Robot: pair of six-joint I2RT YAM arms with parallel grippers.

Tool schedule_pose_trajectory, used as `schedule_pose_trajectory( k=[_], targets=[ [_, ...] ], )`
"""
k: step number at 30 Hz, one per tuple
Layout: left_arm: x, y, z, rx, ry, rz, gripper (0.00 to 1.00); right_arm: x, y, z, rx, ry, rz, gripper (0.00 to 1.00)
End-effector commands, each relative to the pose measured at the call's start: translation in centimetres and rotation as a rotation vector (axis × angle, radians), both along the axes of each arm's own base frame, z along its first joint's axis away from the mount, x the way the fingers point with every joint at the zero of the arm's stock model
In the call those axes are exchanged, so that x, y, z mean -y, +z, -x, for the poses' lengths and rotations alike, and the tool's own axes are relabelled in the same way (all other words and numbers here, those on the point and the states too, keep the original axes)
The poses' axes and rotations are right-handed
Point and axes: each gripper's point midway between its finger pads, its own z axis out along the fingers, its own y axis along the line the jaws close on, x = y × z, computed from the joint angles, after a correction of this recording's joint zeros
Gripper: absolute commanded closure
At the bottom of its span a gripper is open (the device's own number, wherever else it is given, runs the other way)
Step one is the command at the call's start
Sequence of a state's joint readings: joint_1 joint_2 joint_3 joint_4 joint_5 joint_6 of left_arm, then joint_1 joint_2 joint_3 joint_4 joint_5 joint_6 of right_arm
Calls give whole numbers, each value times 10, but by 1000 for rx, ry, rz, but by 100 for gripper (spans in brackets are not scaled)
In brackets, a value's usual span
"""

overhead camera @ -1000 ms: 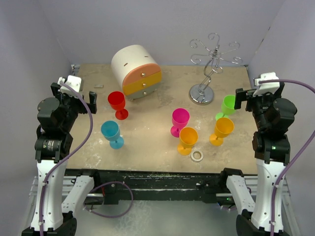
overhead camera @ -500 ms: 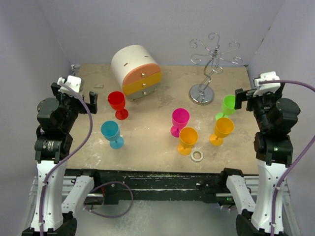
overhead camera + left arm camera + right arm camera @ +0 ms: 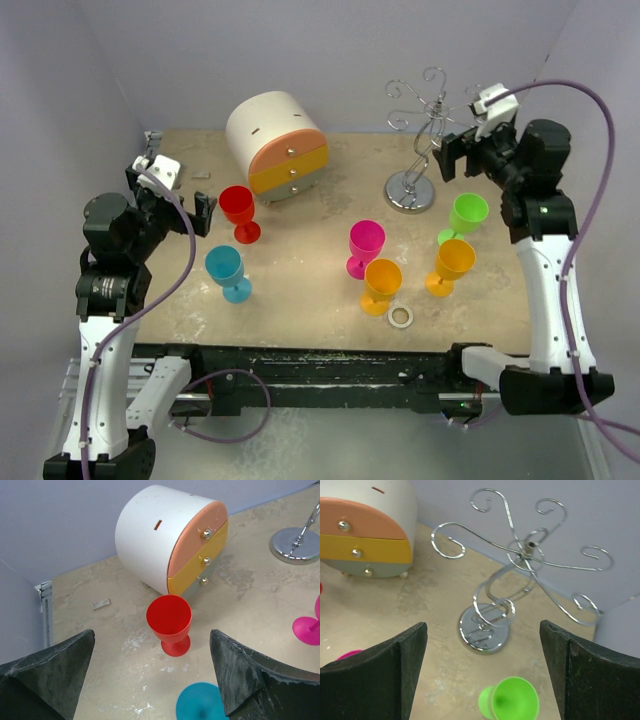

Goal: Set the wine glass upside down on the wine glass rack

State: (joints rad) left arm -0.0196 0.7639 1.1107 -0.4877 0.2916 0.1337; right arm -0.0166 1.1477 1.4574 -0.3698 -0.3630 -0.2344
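wine glass rack (image 3: 287,550): cropped right | blue glass (image 3: 199,703): cropped bottom

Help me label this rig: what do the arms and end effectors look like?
The left arm and right arm have white links, black joint housings and a looping lilac cable each. Each end effector has dark, wedge-shaped, scuffed fingers.
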Motion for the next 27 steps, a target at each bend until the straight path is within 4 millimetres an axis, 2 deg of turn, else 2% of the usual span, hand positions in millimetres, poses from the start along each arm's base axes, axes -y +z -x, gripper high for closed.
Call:
schedule_pose_trajectory(
  k=[1, 5, 6, 11, 18, 27],
  targets=[
    [6, 2, -5, 28, -43, -6, 1, -14, 45, -18, 134, -23, -21, 5],
    [10, -4, -6, 10, -75, -15, 1, -10, 42, -51, 121, -87, -66, 6],
    [12, -5, -6, 8, -87, -18, 1, -8, 48, -59, 140, -105, -83, 7],
    [19, -10, -5, -9, -131, -13, 1, -4, 56, -93, 148, -186, -150, 18],
    [17, -16, -14, -32, -123, -22, 1, 0, 43, -131, 126, -290, -160, 23],
    [22, -15, -18, -57, -156, -11, 1, 7, 12, -153, 73, -363, -144, 38]
  ],
)
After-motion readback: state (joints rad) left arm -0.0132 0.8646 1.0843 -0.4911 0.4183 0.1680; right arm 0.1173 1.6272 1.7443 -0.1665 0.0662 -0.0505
